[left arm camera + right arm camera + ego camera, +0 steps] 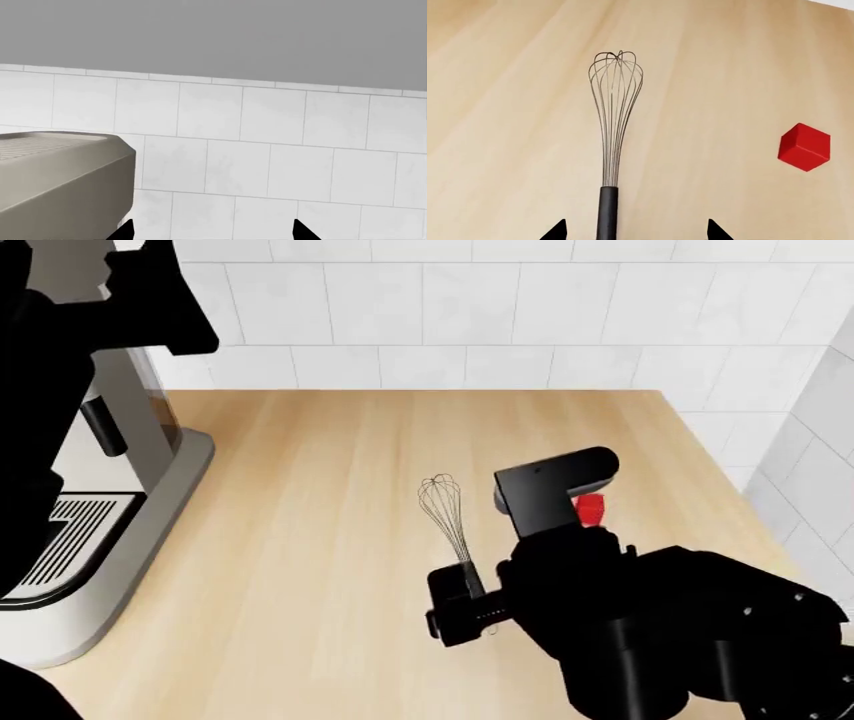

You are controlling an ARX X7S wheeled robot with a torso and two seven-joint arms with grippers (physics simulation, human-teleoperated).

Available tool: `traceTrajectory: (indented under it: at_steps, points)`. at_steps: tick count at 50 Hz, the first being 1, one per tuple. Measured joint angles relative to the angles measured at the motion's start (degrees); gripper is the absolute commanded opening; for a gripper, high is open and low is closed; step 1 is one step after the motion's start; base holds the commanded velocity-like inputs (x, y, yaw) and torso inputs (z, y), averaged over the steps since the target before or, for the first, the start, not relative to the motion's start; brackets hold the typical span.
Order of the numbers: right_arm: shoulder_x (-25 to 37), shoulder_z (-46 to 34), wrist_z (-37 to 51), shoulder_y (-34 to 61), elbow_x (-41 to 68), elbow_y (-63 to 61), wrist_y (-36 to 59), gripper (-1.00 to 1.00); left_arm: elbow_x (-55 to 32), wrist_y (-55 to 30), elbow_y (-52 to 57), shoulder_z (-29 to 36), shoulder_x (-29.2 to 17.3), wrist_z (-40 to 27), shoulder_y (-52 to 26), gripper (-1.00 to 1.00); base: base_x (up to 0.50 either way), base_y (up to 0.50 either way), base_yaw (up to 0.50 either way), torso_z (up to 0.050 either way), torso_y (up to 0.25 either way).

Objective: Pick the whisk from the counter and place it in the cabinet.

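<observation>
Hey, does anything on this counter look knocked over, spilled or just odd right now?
Nothing stands out. The whisk lies flat and intact on the counter, its handle between the open fingers of the right hand. The red cube sits apart from it, and the grey machine stands upright by the tiled wall.

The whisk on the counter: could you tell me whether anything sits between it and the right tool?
Nothing visible does. The whisk lies flat on the counter, handle between the open right tool's tips; the red cube sits off to one side.
</observation>
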Motion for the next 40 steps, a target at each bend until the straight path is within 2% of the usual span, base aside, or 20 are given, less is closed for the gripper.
traceTrajectory:
  at_steps: [40]
  points:
    - [-1.3, -4.1, -2.4, -3.5, -5.1, 0.9, -1.0, 1.00, -3.5, 3.0, -0.6, 1.6, -2.2, -2.9, 0.7, 1.00, 0.00, 0.00, 0.00, 0.000, 0.000]
